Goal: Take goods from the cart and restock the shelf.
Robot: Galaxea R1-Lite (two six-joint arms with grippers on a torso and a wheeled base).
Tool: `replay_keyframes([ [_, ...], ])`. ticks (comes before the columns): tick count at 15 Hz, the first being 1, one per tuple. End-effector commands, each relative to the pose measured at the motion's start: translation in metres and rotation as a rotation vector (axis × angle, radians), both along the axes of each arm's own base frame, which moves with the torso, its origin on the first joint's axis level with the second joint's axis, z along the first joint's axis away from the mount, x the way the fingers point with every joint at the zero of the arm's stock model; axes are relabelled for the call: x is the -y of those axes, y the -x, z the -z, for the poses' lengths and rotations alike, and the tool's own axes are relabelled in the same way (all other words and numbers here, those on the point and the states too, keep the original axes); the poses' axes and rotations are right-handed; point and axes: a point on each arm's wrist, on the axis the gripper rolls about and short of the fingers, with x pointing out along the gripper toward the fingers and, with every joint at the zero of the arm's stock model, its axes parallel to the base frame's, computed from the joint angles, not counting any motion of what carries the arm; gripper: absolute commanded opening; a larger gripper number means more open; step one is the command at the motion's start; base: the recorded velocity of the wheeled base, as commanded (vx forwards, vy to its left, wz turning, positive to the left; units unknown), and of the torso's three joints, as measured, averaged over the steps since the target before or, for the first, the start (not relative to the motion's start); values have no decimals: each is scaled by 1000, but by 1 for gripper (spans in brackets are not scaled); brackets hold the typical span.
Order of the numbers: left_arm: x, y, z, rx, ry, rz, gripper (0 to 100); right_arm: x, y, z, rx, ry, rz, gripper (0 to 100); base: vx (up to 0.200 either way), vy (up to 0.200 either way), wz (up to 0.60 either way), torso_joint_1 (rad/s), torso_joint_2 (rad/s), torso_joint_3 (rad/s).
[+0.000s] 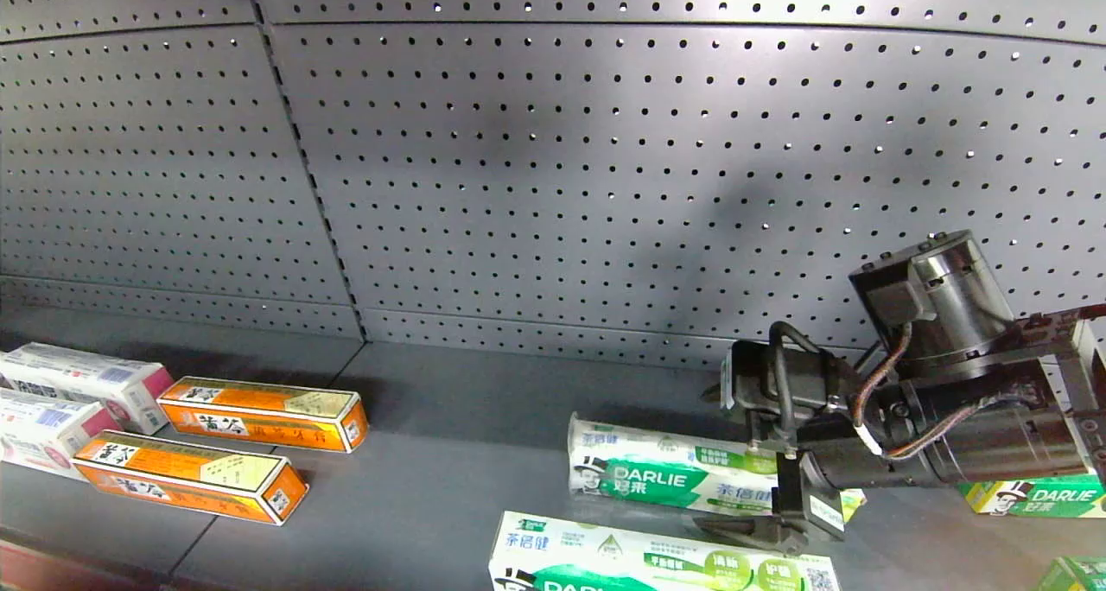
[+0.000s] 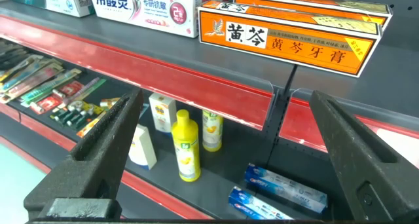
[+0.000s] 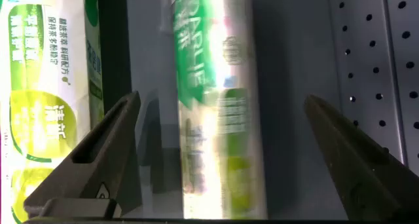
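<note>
A green-and-white toothpaste box point(image 1: 657, 474) lies flat on the grey shelf point(image 1: 449, 435), right of centre. My right gripper point(image 1: 734, 461) is open and straddles that box's right end, one finger behind it and one in front. In the right wrist view the box point(image 3: 216, 119) runs lengthwise between the two dark fingers point(image 3: 98, 158), with a gap on each side. My left gripper point(image 2: 224, 96) is open and holds nothing, out in front of the shelf edge below an orange toothpaste box point(image 2: 288, 40).
A second green box point(image 1: 657, 565) lies at the shelf front and another point(image 1: 1037, 496) at the far right. Two orange boxes point(image 1: 263, 414) and white-pink boxes point(image 1: 86, 384) lie at left. Perforated back panel point(image 1: 605, 185) behind. Yellow bottles point(image 2: 186, 149) stand on a lower shelf.
</note>
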Motion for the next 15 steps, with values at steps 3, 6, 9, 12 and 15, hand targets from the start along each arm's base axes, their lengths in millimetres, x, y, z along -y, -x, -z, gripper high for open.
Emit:
replay_keyframes([
  [3, 0, 0, 0, 1, 0, -1, 100, 0, 0, 2, -6, 5, 1, 100, 0, 0, 0, 0, 0, 0],
  [6, 0, 0, 0, 1, 2, -1, 100, 0, 0, 2, -7, 6, 1, 100, 0, 0, 0, 0, 0, 0],
  [9, 0, 0, 0, 1, 0, -1, 100, 1, 0, 3, -8, 7, 1, 100, 0, 0, 0, 0, 0, 0],
  [12, 0, 0, 0, 1, 0, -1, 100, 1, 1, 4, -11, 9, 1, 100, 0, 0, 0, 0, 0, 0],
  [15, 0, 0, 0, 1, 0, -1, 100, 1, 1, 4, -11, 9, 1, 100, 0, 0, 0, 0, 0, 0],
])
